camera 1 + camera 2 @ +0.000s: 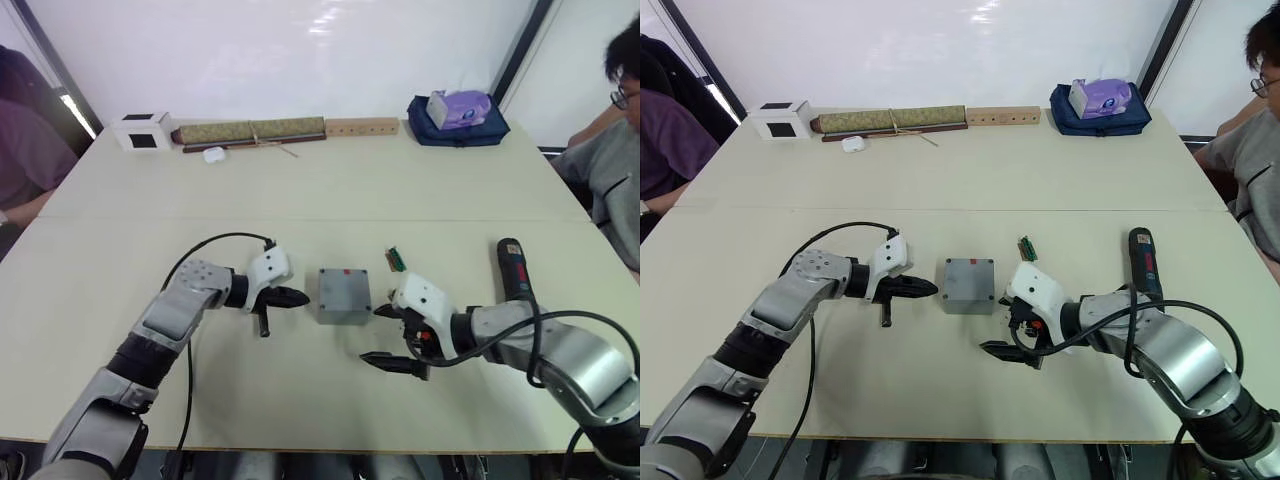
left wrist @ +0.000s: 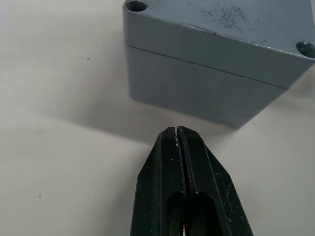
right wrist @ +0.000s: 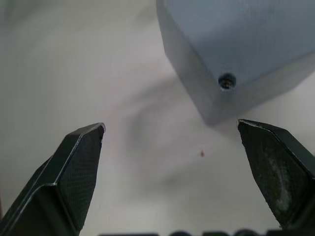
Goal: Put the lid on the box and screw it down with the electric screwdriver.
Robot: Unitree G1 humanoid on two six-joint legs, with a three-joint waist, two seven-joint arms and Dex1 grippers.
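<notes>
Two arms flank box (image 1: 344, 295) | left pincer (image 1: 298, 297) closed | right pincer (image 1: 389, 337) wide

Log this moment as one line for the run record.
lid: on box | left gripper: shut, beside box | right gripper: open, empty | electric screwdriver: on table, untouched

Both arms are reaching in low toward the middle from either side. The left gripper (image 1: 290, 297) has its two black fingers pressed flat together (no gap at all in the wrist view), pointing toward the robot's right. The right gripper (image 1: 388, 336) is the opposite, fingers spread wide, with the wrist angled inward and a black cable looping off the forearm.
</notes>
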